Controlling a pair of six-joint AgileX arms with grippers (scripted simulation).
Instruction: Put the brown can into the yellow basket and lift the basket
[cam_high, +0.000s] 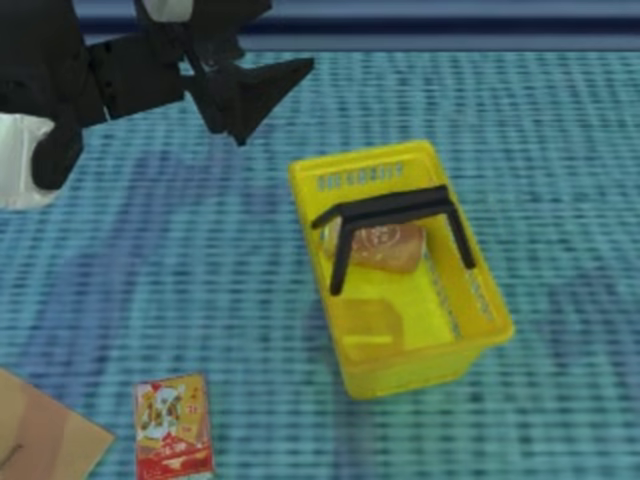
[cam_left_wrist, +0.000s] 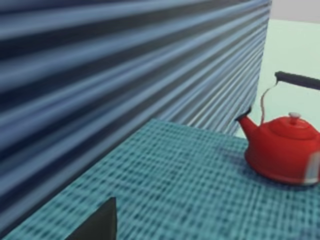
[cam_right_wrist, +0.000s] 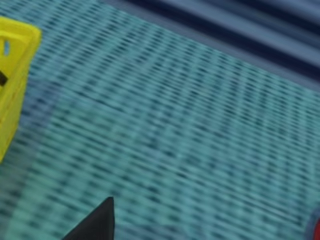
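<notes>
Our left gripper (cam_high: 235, 100), empty w/ fingers apart, hangs far-left of the yellow basket (cam_high: 480, 290), brown can (cam_high: 385, 245) lying inside, so we judge next is gripping the black handle (cam_high: 395, 207) & lifting.

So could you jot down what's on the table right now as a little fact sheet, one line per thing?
Basket: yellow basket, right of the table's middle, black handle standing up over it
Can: brown can lying inside the basket, under the handle
Left arm: left gripper raised over the far left of the table, holding nothing
Right arm: out of the top view; only a dark fingertip shows in its own wrist view
Kettle: red kettle, seen only from the wrists
Near edge: red card box, cardboard corner
</notes>
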